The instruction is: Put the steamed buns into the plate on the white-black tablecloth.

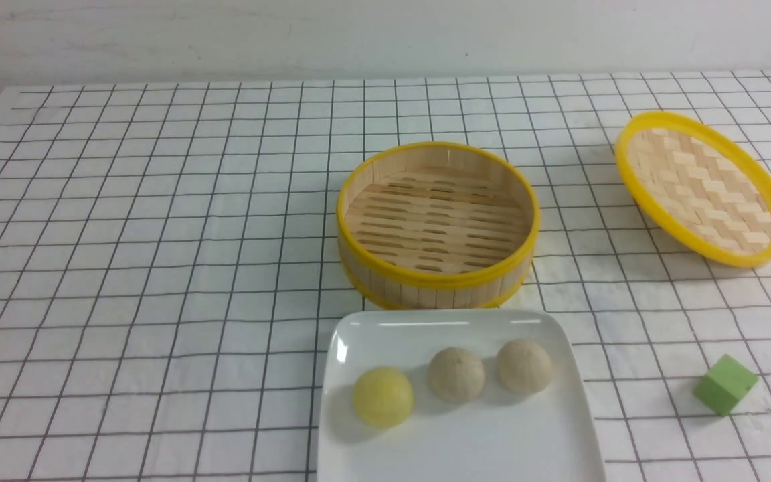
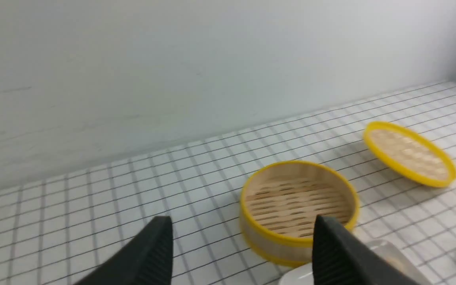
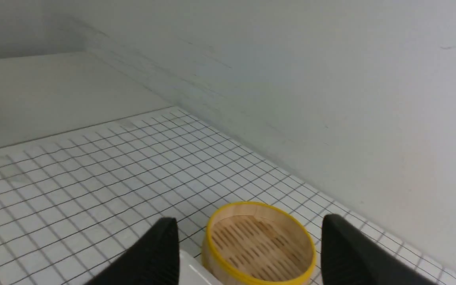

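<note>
Closest in, both arms hang above the near edge of the table. The left gripper [image 2: 244, 221] has its 2 black ribbed fingers [image 2: 152, 253] spread wide apart with nothing between them. The right gripper [image 3: 249, 221] is the same, its fingers [image 3: 346, 253] well apart and clamped on nothing. Neither one shows in the front view.

Below them, at the near edge, sits the white plate [image 1: 466, 455] on the white-black tablecloth [image 1: 124, 268]. All 3 buns lie on the plate in a loose row that slants away toward the robot's right. The yellow steamed bun [image 1: 383, 396] is on the left and nearest. The middle beige steamed bun [image 1: 456, 374] lies just beside it, and the right beige steamed bun [image 1: 524, 365] is just beside that one. The buns do not touch each other.

Off to the right of the plate, well apart from it, a green cube [image 1: 725, 385] rests on the cloth.

Just behind the plate's far edge stands the bamboo steamer basket [image 1: 425, 284], upright, yellow-rimmed, its slatted floor in plain sight. Farther back on the right, the yellow-rimmed woven lid [image 1: 703, 191] lies tilted, its woven inside facing this way. Behind everything, the cloth runs to a pale wall [image 1: 359, 33].
</note>
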Robot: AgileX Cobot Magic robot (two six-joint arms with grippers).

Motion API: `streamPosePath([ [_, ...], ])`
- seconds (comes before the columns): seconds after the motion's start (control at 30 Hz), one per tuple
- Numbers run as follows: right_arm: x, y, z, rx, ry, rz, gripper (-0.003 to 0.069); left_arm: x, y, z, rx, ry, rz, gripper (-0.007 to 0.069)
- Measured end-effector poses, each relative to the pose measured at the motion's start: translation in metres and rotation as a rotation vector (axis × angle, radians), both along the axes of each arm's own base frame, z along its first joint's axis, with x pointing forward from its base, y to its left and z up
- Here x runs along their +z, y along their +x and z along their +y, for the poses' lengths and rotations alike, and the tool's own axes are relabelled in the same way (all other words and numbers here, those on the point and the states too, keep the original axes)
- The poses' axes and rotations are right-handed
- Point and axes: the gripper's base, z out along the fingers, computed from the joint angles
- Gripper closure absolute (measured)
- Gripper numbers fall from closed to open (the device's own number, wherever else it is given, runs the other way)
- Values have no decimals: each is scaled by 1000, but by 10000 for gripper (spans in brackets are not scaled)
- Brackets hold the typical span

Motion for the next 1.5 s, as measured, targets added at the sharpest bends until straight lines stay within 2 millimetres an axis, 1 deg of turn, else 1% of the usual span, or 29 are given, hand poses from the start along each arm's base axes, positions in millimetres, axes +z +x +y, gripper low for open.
streamPosePath([
  [0.1,-35,-1,4,42,21,1,183,-3,-23,3,-95,-16,-23,166],
  [0.13,-37,-1,4,43,25,3,183,-4,-24,3,-99,-20,-23,168],
  [0.17,-54,1,5,44,48,5,183,-9,-29,4,-121,-13,-8,188],
  [0.2,-62,3,6,38,59,1,183,-13,-30,3,-134,-7,13,199],
  [0.27,-80,8,6,17,83,-14,183,-25,-28,0,-153,15,64,223],
  [0.3,-91,12,6,-9,91,-35,183,-35,-24,-4,-165,32,105,240],
  [0.37,-104,17,4,-50,102,-73,183,-48,-18,-10,-186,47,160,263],
  [0.4,-114,21,3,-82,123,-108,183,-59,-11,-15,-197,60,190,274],
  [0.43,-115,21,3,-86,125,-114,183,-60,-10,-16,-201,60,193,277],
  [0.47,-119,23,3,-98,141,-126,183,-66,-6,-19,-207,67,202,279],
  [0.5,-128,27,1,-132,191,-173,183,-76,3,-25,-220,74,196,285],
  [0.6,-137,35,1,-170,235,-231,183,-87,15,-31,-225,100,128,287],
  [0.67,-145,43,3,-200,225,-275,183,-95,24,-35,-213,119,82,287],
  [0.73,-151,47,4,-212,214,-289,183,-97,29,-36,-200,118,47,287],
  [0.83,-171,58,9,-229,165,-277,185,-108,41,-41,-175,92,-11,287],
  [0.87,-172,58,9,-229,162,-275,185,-108,41,-41,-174,90,-12,287],
  [0.93,-184,63,12,-229,139,-242,185,-113,45,-42,-166,75,-19,288],
  [1.03,-195,67,14,-229,118,-213,185,-117,46,-43,-166,77,-10,300],
  [1.1,-198,68,14,-228,113,-204,185,-117,46,-43,-166,77,-9,311],
  [1.3,-212,73,17,-227,81,-160,185,-117,46,-42,-160,86,-16,377],
  [1.5,-221,74,18,-223,49,-118,185,-121,45,-42,-168,110,26,389],
])
